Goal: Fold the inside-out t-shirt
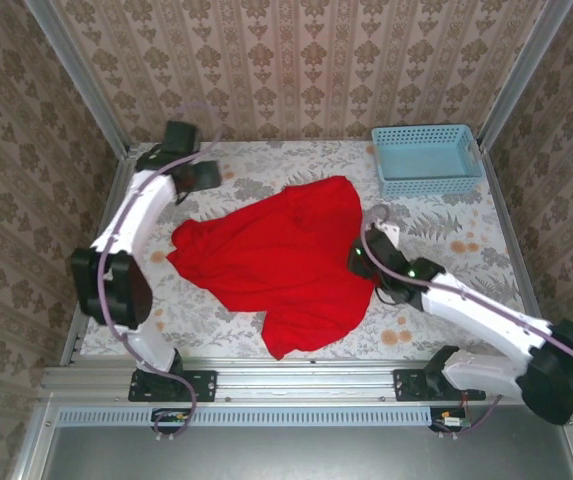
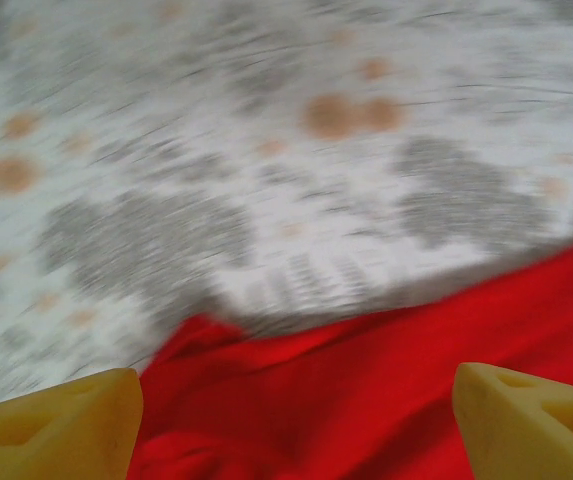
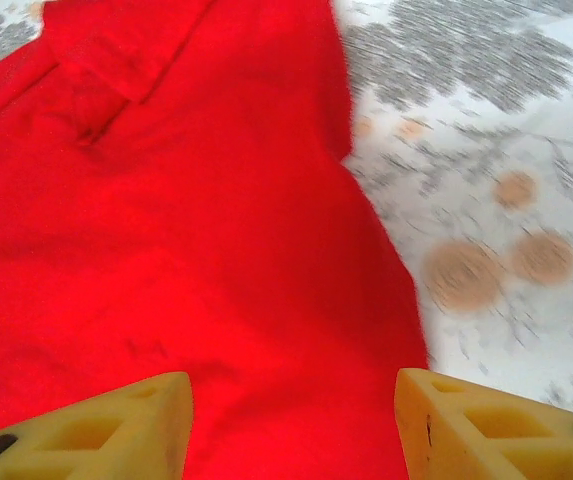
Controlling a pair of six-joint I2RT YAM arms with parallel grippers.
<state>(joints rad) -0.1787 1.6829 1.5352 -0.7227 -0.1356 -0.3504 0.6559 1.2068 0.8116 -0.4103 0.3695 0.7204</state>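
T-shirt (red, rumpled) lies under right gripper, near left gripper.

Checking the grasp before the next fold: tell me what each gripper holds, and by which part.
Nothing is held. The left gripper and the right gripper both stand open, fingers apart above the red t-shirt.
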